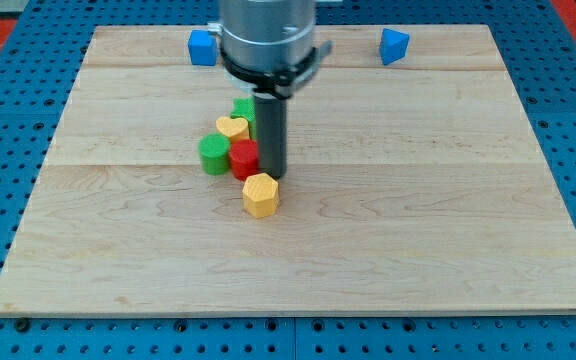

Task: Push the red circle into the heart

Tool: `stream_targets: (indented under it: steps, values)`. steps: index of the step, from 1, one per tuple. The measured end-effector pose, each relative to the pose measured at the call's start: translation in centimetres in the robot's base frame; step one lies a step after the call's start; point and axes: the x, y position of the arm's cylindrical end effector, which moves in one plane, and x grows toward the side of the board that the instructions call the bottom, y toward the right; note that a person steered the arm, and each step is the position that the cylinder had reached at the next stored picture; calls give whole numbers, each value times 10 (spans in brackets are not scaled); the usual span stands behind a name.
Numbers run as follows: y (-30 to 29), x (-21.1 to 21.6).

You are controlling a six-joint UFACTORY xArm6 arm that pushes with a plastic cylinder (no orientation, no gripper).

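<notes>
A pale wooden board (298, 250) is seen from above and in front, resting on a blue perforated surface. A dark rod hangs down from a grey arm at the view's top centre. No claw is fitted, so nothing is open, closed or held; my tip (271, 176) simply rests at board height.

The blocks are gathered in a tight cluster left of the rod. The red circle (244, 158), a short red cylinder, is just to the view's left of my tip, apparently touching or nearly touching it. The yellow heart (233, 127) lies directly above the red circle in the view, seemingly in contact with it already. A green cylinder (213, 154) is pressed against the red circle's left side, and another green block (243, 108), its shape partly hidden, sits behind the heart. A yellow hexagon (260, 194) lies just below my tip. Two blue blocks (203, 47) (394, 46) stand well apart near the board's top edge.

The red circle is judged light, rigid and free to slide. Its round wall would likely roll off a glancing push, so contact is best made squarely on its bottom side, opposite the heart.
</notes>
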Motion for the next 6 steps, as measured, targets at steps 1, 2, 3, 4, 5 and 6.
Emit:
stream_targets:
  steps: [1, 2, 3, 4, 5, 6]
  values:
    - [11, 26]
    - [-10, 54]
    - [-32, 30]
    - [-31, 4]
    - [-33, -19]
    - [-24, -13]
